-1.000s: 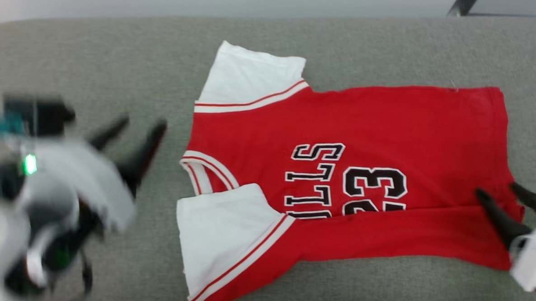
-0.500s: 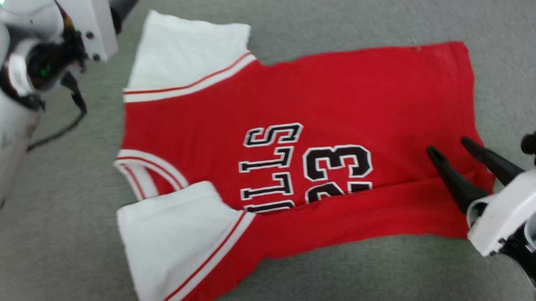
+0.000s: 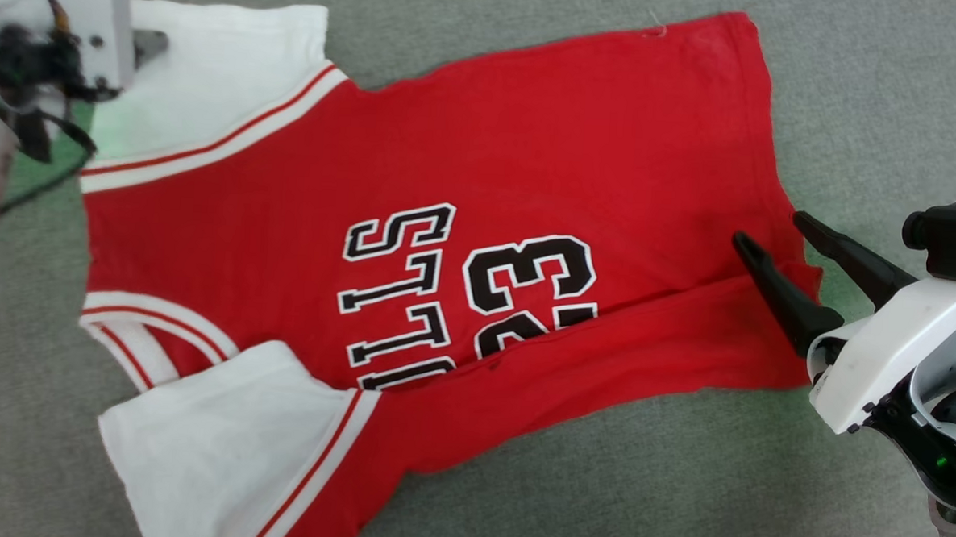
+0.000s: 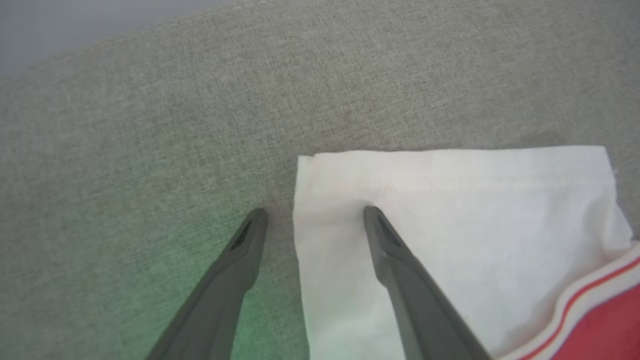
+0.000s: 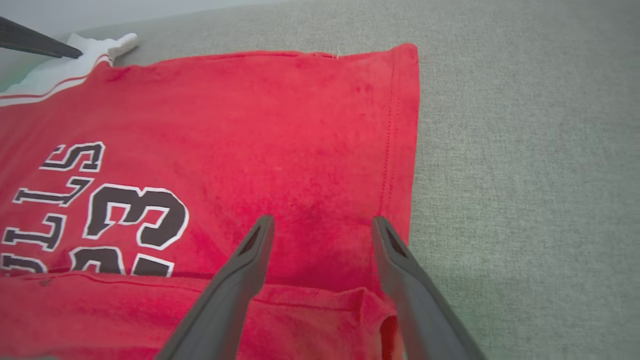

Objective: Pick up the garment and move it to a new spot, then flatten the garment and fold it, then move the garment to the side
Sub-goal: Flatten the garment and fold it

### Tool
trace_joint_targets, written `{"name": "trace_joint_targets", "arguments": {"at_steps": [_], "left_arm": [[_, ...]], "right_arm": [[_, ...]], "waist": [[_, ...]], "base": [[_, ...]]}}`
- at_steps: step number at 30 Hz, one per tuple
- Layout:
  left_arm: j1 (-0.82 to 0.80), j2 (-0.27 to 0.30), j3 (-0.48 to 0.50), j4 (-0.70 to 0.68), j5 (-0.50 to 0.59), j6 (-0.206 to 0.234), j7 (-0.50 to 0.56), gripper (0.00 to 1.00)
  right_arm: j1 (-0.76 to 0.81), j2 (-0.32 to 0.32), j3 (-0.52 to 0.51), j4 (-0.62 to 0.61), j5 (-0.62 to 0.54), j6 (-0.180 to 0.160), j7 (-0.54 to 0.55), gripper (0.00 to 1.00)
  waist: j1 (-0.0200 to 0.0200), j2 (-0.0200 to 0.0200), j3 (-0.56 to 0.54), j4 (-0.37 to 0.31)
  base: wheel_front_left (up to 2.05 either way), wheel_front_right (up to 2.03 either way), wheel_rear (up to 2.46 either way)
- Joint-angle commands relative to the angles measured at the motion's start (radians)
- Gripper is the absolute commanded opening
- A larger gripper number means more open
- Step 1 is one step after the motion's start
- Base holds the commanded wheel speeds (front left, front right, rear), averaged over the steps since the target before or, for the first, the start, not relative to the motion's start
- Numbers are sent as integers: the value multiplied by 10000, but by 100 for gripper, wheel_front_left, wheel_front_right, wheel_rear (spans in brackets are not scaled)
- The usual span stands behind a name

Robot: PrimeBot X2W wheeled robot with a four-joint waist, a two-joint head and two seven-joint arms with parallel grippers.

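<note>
1. Where things sit: the garment (image 3: 531,158) lies spread out on the grey fabric surface (image 3: 857,91), print side up, collar end toward my left and hem (image 3: 762,136) toward my right. Everything below is placed off the garment.

2. Looks done to me: it's been put down and flattened. The body is smooth and both white sleeves stick out to the sides. One long edge, the one on my side of the garment, is turned in over the body. That folded strip (image 3: 603,363) covers the bottom of the "23" print (image 3: 526,283). So I'd call the first lengthwise fold done.

3. My left tool (image 4: 314,212) is spread wide with nothing in it. It sits at the outer corner of the garment's far sleeve (image 4: 450,225), one finger over the white cloth and the other just off the garment over the grey. Whether either tip is actually touching is hard to say from the wrist view.

4. My right tool (image 3: 772,227) is spread as well and empty. It's at the hem end of the garment, both fingers over red cloth just inside the hem, close to where the folded strip ends.

5. Left to do, my guess: grab the far sleeve corner and the far hem corner and bring that long edge in to match. After that, fold it across its length and slide the bundle off to the side. Roughly halfway, I'd say.
</note>
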Motion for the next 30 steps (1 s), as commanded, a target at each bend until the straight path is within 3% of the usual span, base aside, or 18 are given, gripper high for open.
{"name": "trace_joint_targets", "arguments": {"at_steps": [1,10,11,14,25,30], "left_arm": [[53,-60,-171,429,20,-164,355,100],[83,-492,-292,1104,-328,-552,1225,100],[107,-577,-332,1111,-363,-632,1290,95],[42,-782,-253,1162,-516,-626,1295,0],[-272,-841,-518,1423,-216,-750,884,0],[-248,-997,-544,1575,-295,-861,761,0]], "right_arm": [[-74,-40,28,27,6,-13,-77,100],[-129,-49,-48,83,-18,-13,-127,100],[-137,-42,-54,92,-21,-13,-132,100],[-172,-30,-87,116,-14,-13,-131,100],[-1130,-205,-4,220,63,-13,67,100],[-2669,-376,546,1371,484,-13,1218,100]], "waist": [[0,0,163,-162],[0,0,202,-87],[0,0,199,-76],[0,0,210,-42],[0,0,334,23],[0,0,266,190]], "base": [[0,0,0],[0,0,0],[0,0,0],[0,0,0],[0,0,0],[0,0,0]]}}
